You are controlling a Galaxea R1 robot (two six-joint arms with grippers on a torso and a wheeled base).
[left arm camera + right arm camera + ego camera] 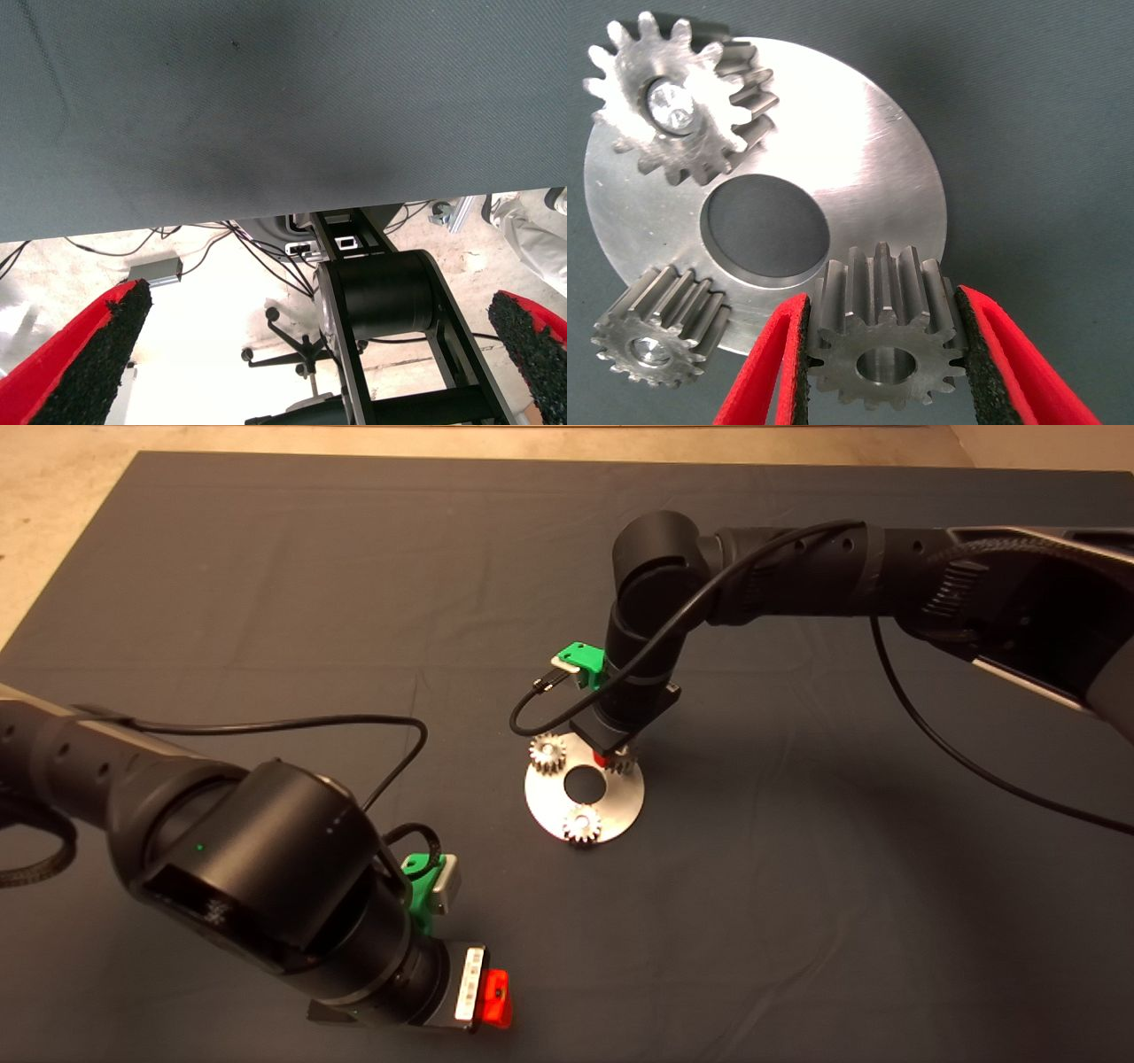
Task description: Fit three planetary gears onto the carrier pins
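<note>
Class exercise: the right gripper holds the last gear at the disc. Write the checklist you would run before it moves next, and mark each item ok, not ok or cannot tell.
1. Third gear clamped between the right gripper pads: ok.
2. Two gears already seated on pins: ok.
3. Held gear's bore over the free pin: cannot tell; no pin shows through it.
4. Held gear level with the disc: cannot tell.
5. Left gripper parked away from the disc, open: ok.

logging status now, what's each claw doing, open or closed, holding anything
Left claw: open, empty, parked near the mat's front edge.
Right claw: closed on the third planetary gear, over the carrier disc.
</note>
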